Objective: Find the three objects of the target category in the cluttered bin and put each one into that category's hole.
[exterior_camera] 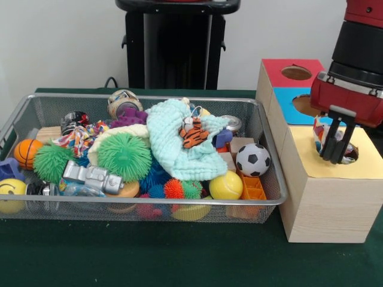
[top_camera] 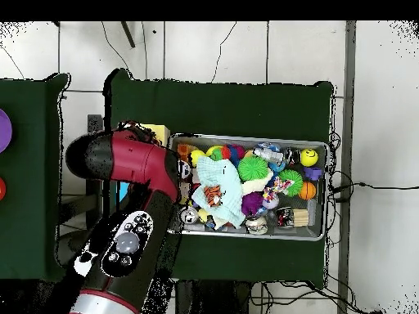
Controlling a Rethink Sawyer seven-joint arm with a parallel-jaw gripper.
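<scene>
My gripper [exterior_camera: 336,156] hangs over the round hole [exterior_camera: 350,154] of the yellow-topped wooden box [exterior_camera: 365,164], right of the bin. It is shut on a white fabric piece with multicoloured patches [exterior_camera: 321,129], held at the hole's mouth. The wire mesh bin [exterior_camera: 149,203] is full of toys. A second multicoloured fabric piece [exterior_camera: 79,139] lies at its back left, partly under other toys; it also shows in the overhead view [top_camera: 275,187]. A third piece is not visible. In the overhead view the arm [top_camera: 123,163] covers the gripper and boxes beside the bin [top_camera: 245,138].
A blue-topped box [exterior_camera: 287,109] and a red-topped box [exterior_camera: 278,73] stand behind the yellow one. In the bin lie a mint-green cloth [exterior_camera: 170,146], a tiger toy [exterior_camera: 193,133], a spiky green ball [exterior_camera: 124,156], a soccer ball [exterior_camera: 252,159] and a basketball [exterior_camera: 26,152].
</scene>
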